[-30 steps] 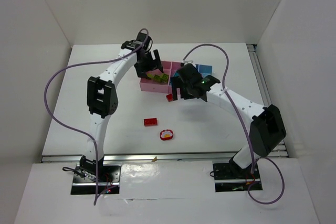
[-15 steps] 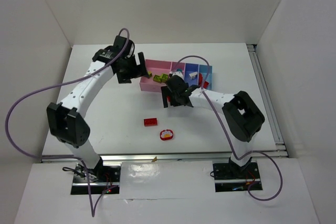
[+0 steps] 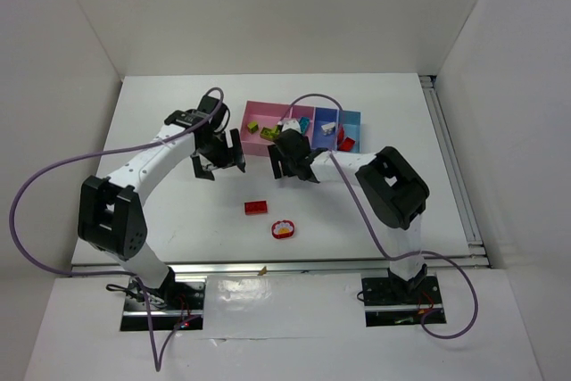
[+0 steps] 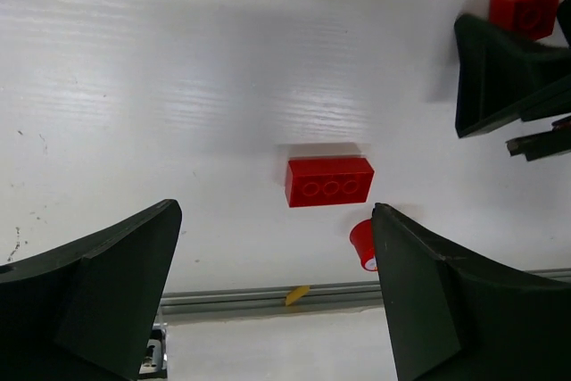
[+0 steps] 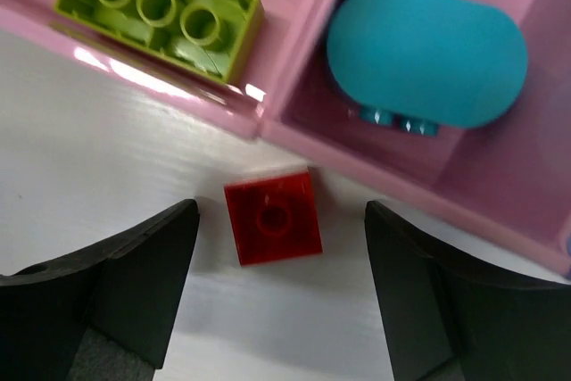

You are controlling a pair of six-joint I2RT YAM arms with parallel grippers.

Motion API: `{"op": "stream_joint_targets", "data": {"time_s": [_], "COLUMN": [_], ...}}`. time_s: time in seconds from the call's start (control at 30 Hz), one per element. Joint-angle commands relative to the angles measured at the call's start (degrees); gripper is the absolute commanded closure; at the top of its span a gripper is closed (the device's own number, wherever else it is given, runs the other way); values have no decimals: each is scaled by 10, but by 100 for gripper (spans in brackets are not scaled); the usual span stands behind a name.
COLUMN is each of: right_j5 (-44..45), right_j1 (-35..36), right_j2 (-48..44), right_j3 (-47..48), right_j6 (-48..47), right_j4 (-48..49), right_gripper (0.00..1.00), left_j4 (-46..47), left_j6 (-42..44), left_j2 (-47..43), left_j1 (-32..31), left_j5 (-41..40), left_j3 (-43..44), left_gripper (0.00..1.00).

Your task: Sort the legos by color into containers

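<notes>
Grasp step: right gripper [image 5: 278, 211], jaws spread, straddles a small square red plastic brick [image 5: 272, 219] beside the pink plastic bin [image 5: 464, 185], needing closure next; left gripper [image 4: 277, 211] jaws also spread.

The white counter [image 3: 161, 113] carries a row of joined bins [image 3: 268, 109], pink and blue, toward its far side. Just beside the near wall of the pink bins lies a small square red brick [image 5: 272, 217], one stud up. Nearer the front, a long red brick [image 3: 256, 208] showing three studs lies flat, with a round red-rimmed piece [image 3: 283, 229] near it but apart. A small yellow scrap [image 3: 262, 269] sits at the rail along the near edge.
</notes>
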Motion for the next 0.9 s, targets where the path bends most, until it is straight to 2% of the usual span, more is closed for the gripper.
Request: {"op": "stream_joint_targets", "data": {"time_s": [0.0, 0.07, 0.17, 0.3, 0.4, 0.6, 0.73, 0.87], "right_j5": [0, 0, 0, 13, 24, 119, 120, 94], "right_j1": [4, 4, 4, 4, 4, 4, -63, -115], "right_j2": [25, 25, 14, -32, -84, -196, -222, -235], "right_j3": [22, 28, 28, 21, 7, -15, -15, -22], "right_j6": [-12, -12, -12, -12, -12, 15, 59, 52], "right_j4": [26, 26, 15, -8, -32, -127, -166, -157], "right_gripper": [20, 24, 37, 66, 68, 66, 65, 63], "left_j4": [12, 12, 12, 17, 17, 11, 5, -7], "left_j6": [-1, 5, 5, 25, 30, 47, 59, 81], "left_j2": [-27, -17, 2, 15, 15, 25, 55, 90], "left_j1": [-3, -3, -3, -8, -14, -33, -69, -116], "left_j5": [2, 7, 14, 24, 24, 3, -2, -20], "left_j3": [-8, -2, 11, 18, 32, 19, 11, 38], "left_gripper": [2, 3, 3, 3, 3, 3, 3, 0]}}
